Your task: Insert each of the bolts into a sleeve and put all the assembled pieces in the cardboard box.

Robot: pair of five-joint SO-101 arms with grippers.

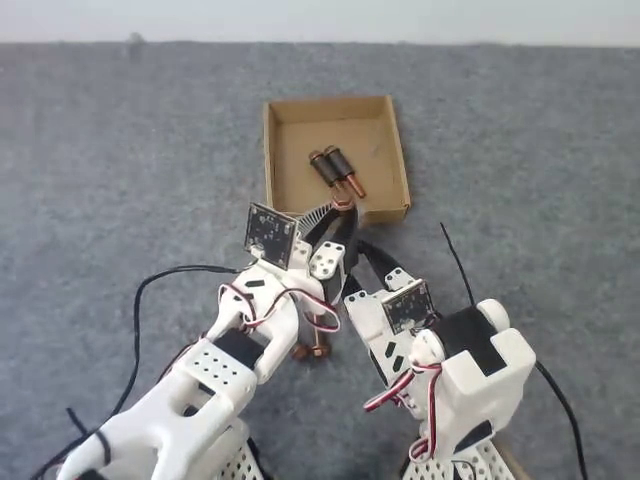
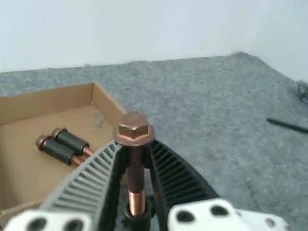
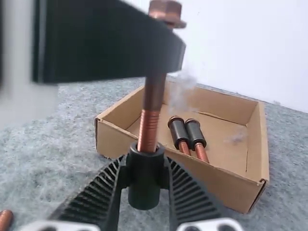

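Observation:
My left gripper (image 2: 134, 147) is shut on a copper bolt (image 2: 135, 131), hex head away from the wrist. The bolt's threaded end (image 3: 149, 127) sits in the mouth of a black sleeve (image 3: 144, 179), which my right gripper (image 3: 144, 166) is shut on. In the high view the two grippers (image 1: 338, 222) (image 1: 352, 275) meet just in front of the cardboard box (image 1: 335, 103). Two assembled pieces (image 1: 337, 172) lie side by side inside the box (image 3: 226, 185), seen also as assembled pieces (image 2: 62, 144) from the left wrist.
Two loose copper bolts (image 1: 310, 351) lie on the grey carpet between the arms, one loose bolt (image 3: 5, 217) at the edge of the right wrist view. Black cables (image 1: 180, 272) (image 1: 455, 262) trail on the carpet either side of the arms.

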